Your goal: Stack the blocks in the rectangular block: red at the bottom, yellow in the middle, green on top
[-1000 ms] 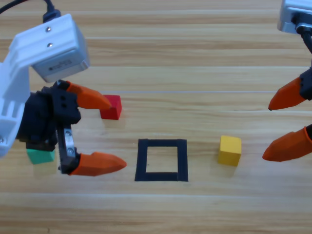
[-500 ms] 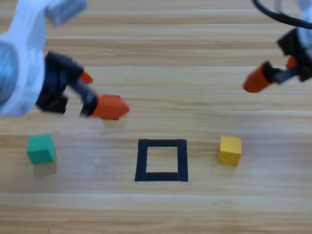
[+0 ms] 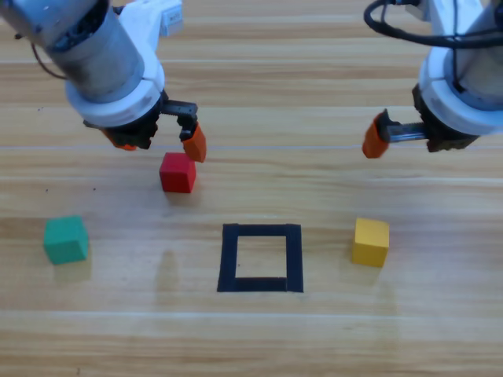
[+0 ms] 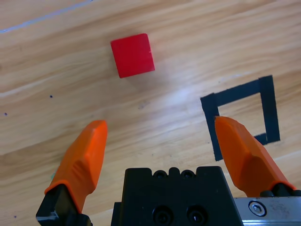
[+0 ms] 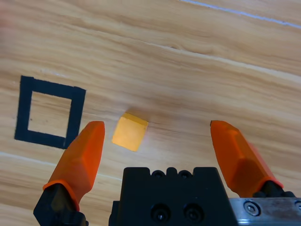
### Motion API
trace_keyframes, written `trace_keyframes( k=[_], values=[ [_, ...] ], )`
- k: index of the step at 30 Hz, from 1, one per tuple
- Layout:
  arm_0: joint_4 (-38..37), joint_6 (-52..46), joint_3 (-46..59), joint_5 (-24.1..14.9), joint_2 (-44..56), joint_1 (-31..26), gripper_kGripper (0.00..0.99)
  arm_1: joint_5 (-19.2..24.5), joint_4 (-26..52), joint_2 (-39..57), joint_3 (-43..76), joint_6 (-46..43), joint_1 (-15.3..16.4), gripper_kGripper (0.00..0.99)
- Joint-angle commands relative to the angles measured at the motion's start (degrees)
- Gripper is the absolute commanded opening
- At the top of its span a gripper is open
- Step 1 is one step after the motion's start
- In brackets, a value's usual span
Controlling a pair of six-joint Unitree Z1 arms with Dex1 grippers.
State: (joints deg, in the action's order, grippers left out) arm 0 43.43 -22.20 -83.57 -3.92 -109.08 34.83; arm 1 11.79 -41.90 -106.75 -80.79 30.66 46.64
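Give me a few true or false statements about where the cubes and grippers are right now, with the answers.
1. The red cube lies inside the tape square. False: it sits on bare wood outside it.
2. The left gripper is open above the red cube. True.
3. The yellow cube is held by the right gripper. False: it rests on the table, ungripped.
4. The green cube lies left of the square. True.

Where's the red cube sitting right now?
In the high view the red cube rests on the table left of centre, up and left of the black tape square, just below the open left gripper.
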Motion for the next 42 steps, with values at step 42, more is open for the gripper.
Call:
trace_keyframes(
  k=[42],
  values=[
    [16.51,-4.87,-26.38,-0.74,-28.83,-5.04,0.905,-10.29,-2.48,-21.39,-0.86,14.43,2.49,0.833]
  ],
)
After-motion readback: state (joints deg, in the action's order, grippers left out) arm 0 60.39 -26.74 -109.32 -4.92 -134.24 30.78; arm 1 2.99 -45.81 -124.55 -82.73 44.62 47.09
